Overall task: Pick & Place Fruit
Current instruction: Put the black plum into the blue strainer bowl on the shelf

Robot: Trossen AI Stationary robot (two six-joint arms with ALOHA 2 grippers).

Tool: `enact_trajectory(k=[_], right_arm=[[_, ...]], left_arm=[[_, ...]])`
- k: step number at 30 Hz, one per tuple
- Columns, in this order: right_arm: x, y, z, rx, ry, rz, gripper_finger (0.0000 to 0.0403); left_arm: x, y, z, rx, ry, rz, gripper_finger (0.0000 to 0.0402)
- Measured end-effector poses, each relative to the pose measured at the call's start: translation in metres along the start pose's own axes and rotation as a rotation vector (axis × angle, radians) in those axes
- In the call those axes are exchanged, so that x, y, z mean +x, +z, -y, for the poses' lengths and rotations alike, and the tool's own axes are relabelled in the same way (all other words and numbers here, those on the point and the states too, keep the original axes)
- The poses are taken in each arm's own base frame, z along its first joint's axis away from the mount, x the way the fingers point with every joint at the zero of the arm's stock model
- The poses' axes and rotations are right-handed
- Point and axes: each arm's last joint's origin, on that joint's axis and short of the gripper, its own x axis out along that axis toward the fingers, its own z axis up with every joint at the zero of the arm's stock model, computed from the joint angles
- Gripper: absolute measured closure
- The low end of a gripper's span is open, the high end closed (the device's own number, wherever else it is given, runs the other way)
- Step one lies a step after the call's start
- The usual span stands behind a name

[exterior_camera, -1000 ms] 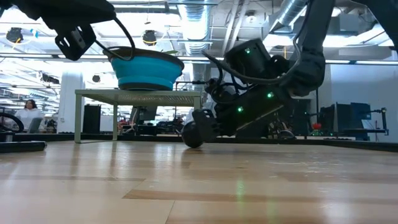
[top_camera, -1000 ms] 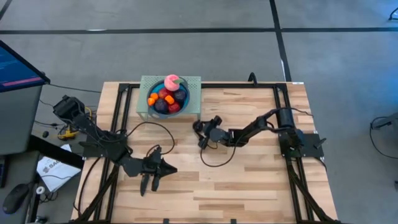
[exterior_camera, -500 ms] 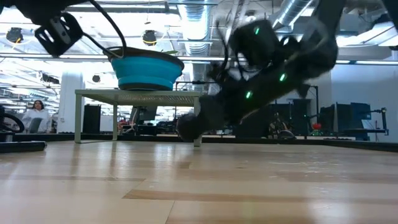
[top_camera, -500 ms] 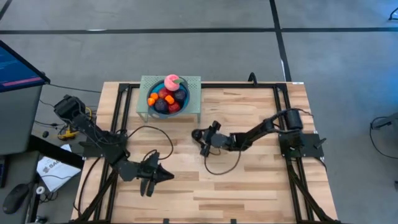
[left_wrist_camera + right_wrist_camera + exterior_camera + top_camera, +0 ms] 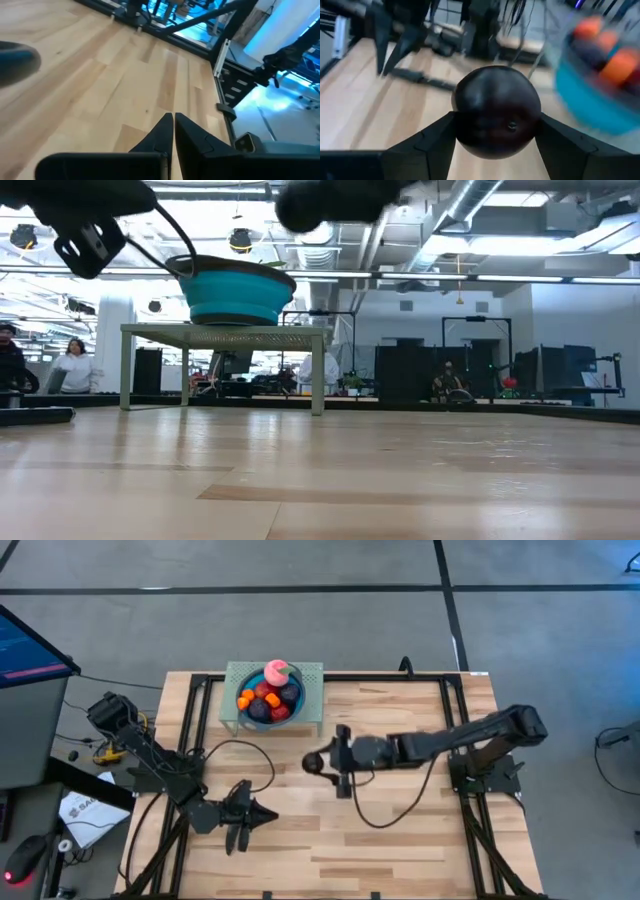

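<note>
The jaws of the right gripper (image 5: 496, 142) are clamped on a dark purple fruit (image 5: 496, 111), one black finger on each flank of the round piece. Seen from above, that fruit (image 5: 313, 761) hangs just on the near side of the blue bowl (image 5: 268, 698), which sits on a pale green stand (image 5: 312, 690) at the far edge of the tabletop (image 5: 400, 830). The bowl is already heaped with red, purple, orange and pink fruit.

The step in hand looks like the carry to the bowl. To do it well, the arm should clear the rim with margin, come in over a low spot in the pile, and part the jaws only once the fruit is close above the others, so it settles rather than rolls out.

The left gripper (image 5: 240, 823) waits well nearer than the bowl, toward the left front corner, its jaws pressed together and empty.

The right wrist view shows the grip itself most closely. The low view shows what the overhead hides: the fruit (image 5: 300, 202) is raised higher than the bowl's rim (image 5: 235, 264).
</note>
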Motion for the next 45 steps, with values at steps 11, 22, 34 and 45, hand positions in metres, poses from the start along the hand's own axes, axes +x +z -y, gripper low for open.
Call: enact_trajectory(k=[11,22,34,45], right_arm=[[0.045,0.060,0.072,-0.238,-0.169,0.003,0.0162],[0.066,0.054,0.109,-0.210,-0.226,-0.083,0.0162],[0.066,0.051,0.124,-0.176,-0.214,-0.078,0.0162],[0.065,0.048,0.137,-0.125,-0.194,-0.064,0.0118]], left_arm=[[0.000,-0.001,-0.002,-0.004,0.016,0.016,0.0389],[0.000,0.000,-0.001,-0.011,0.017,0.026,0.0389],[0.000,0.001,-0.002,-0.013,0.042,0.050,0.0389],[0.000,0.001,-0.002,-0.013,0.050,0.058,0.0389]])
